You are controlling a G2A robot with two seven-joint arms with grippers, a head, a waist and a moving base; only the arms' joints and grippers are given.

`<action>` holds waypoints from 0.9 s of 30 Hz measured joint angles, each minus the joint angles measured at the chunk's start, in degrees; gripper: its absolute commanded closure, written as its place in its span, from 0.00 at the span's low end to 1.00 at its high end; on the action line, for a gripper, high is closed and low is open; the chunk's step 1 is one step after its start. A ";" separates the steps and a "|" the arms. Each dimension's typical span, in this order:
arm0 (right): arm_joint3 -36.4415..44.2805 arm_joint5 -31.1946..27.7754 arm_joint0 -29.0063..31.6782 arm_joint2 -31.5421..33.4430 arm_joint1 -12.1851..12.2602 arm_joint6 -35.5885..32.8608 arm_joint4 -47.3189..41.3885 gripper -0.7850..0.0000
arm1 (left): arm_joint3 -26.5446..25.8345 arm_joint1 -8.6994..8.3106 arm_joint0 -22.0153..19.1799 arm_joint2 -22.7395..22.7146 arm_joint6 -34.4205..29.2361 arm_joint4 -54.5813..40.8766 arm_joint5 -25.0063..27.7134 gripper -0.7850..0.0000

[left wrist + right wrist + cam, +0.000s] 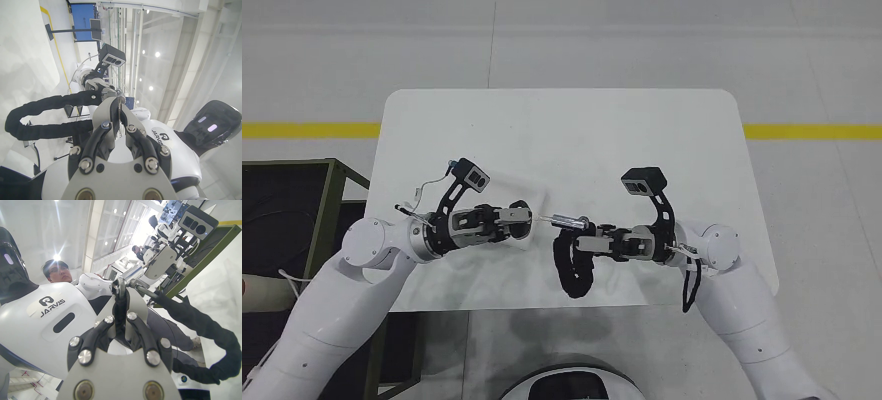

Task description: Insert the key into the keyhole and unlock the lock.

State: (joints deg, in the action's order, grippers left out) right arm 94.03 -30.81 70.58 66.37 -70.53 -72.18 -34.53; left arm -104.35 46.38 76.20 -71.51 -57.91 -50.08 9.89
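State now: left end effector [119, 110] is pressed together on the key [119, 103]. The flat blade is pinched between the black pads and sticks out past the fingertips. The key's tip is seen at the end face of the lock [132, 274], right at the keyhole; how deep it sits cannot be told

The right end effector [122, 297] is clamped on the lock's round metal end, which is gripped between its pads. The silver barrel is held in the air above the surface [562, 130], between the two end effectors, over the middle of the near half

A black sleeved cable [198, 323] is joined to the lock just beside the right end effector and curves in a loop toward the robot's side of the surface. Whether the loop touches the surface cannot be told

Both arms are angled inward from the sides, with the end effectors facing each other almost tip to tip and just the key and lock between them

A dark green rack [337, 185] is seen off the surface's left edge, and a yellow floor line [302, 130] runs beneath the surface, showing off its left and right edges
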 measured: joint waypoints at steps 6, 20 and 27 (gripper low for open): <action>0.06 0.16 -0.02 0.05 0.03 -0.08 0.20 1.00 | -0.13 0.63 0.19 -0.64 -0.41 1.28 -0.24 1.00; 0.78 0.58 0.13 0.87 0.38 0.26 3.20 1.00 | -2.25 1.84 1.80 -2.82 -0.15 7.46 3.95 1.00; 1.13 1.20 0.22 0.63 0.46 -0.03 2.32 1.00 | -2.12 2.41 2.21 -3.58 -2.06 6.32 4.10 1.00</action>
State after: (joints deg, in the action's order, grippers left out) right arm 95.16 -29.61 70.81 67.00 -70.07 -72.21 -32.21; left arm -106.47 48.80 78.40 -75.09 -59.97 -43.76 13.99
